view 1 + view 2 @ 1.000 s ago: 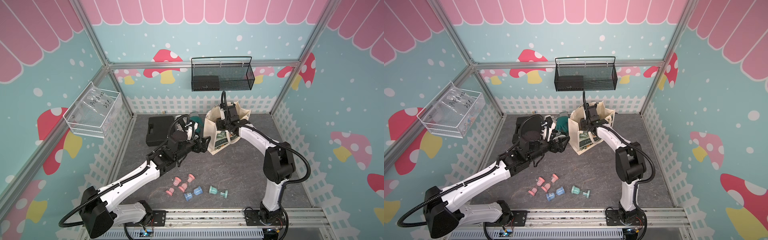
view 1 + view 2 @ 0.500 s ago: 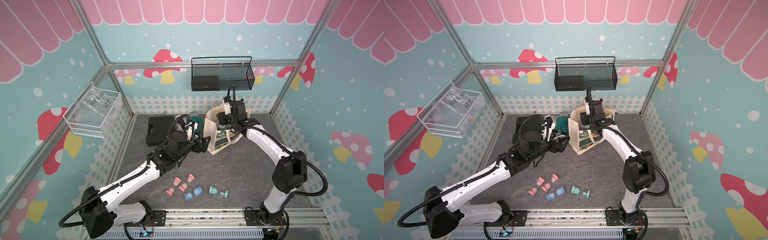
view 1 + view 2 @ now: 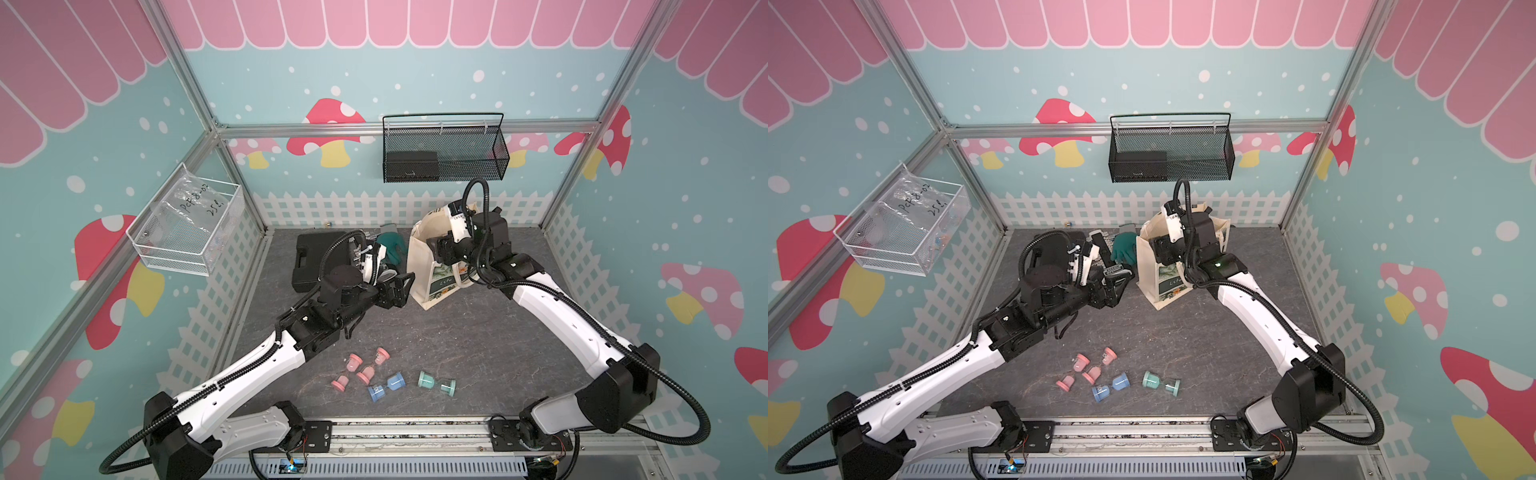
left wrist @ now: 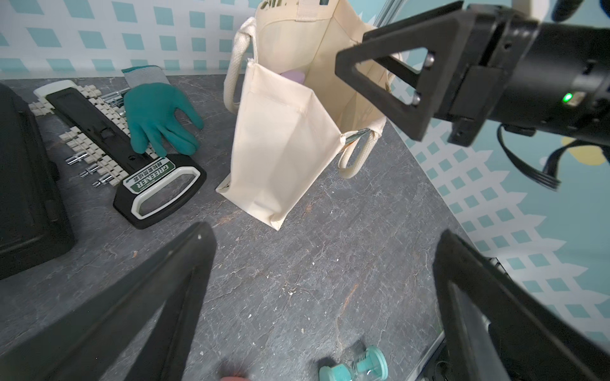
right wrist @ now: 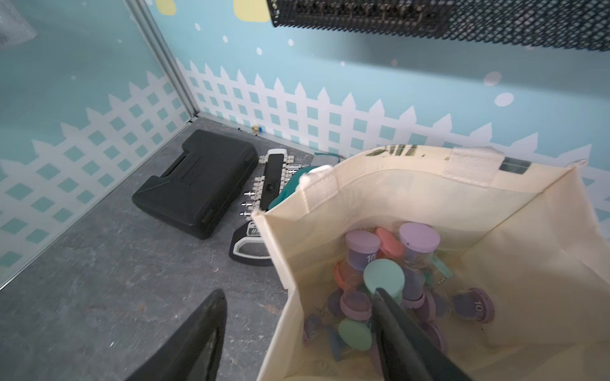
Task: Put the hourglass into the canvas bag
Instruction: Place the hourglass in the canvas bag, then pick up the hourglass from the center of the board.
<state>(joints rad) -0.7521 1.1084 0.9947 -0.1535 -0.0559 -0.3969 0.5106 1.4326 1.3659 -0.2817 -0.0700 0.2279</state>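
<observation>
The right pincer (image 3: 440, 249) hangs spread and empty over the mouth of the canvas bag (image 3: 419, 266); the left pincer (image 3: 400, 289), also spread, sits just beside the bag. The teal hourglass (image 3: 436, 382) lies on its side on the surface (image 3: 478, 332), well in front of the bag. Its long axis runs crosswise to that line, it is nearer the right arm, and it has clear room around it.

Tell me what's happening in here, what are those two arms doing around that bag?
Two robot arms are filling a canvas bag. The right gripper hangs over the bag's open mouth with its jaws apart and nothing in them; a heap of hourglasses lies inside. The left gripper hovers beside the bag, open and empty. A few loose hourglasses, pink, blue and green, lie on the table near the front, not yet packed.
</observation>
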